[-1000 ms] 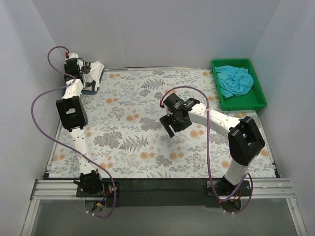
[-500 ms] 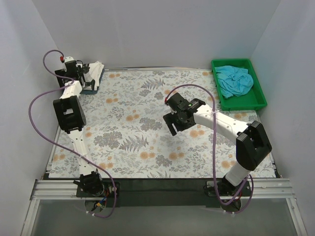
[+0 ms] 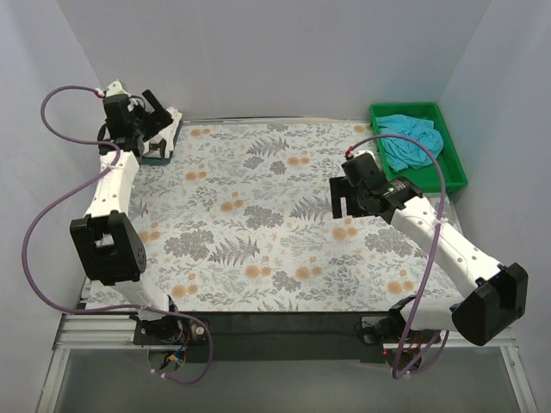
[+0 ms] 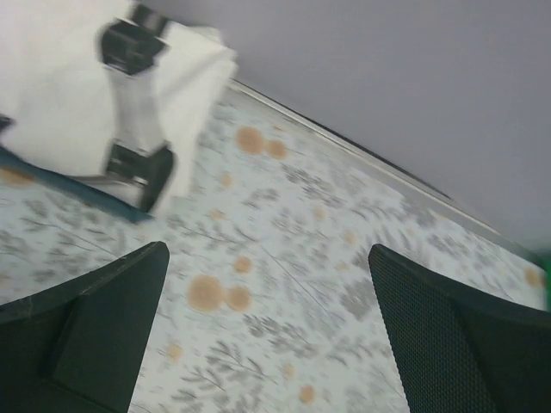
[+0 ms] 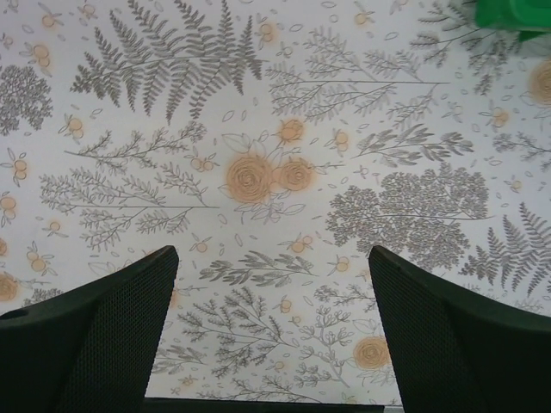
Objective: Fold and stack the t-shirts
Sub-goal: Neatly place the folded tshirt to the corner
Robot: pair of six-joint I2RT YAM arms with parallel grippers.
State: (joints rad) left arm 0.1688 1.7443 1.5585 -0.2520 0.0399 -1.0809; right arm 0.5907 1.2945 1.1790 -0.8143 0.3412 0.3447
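The left jaws stood spread wide and empty beside the corner stack. There the cream-white t-shirt (image 4: 52,95) lay folded on the slate blue-grey t-shirt (image 4: 82,191), ahead and to the left of the jaws. The right jaws were also spread and held nothing, hanging over the floral cover (image 5: 258,103) of the bench, with the green bin (image 3: 422,182) ahead and to their right. The turquoise t-shirt (image 3: 409,142) lay crumpled in that bin. Two shirts looked done, so the third seemed the step in hand. Next, the right jaws would need to reach into the bin, pinch the turquoise cloth and draw it onto the open bench.
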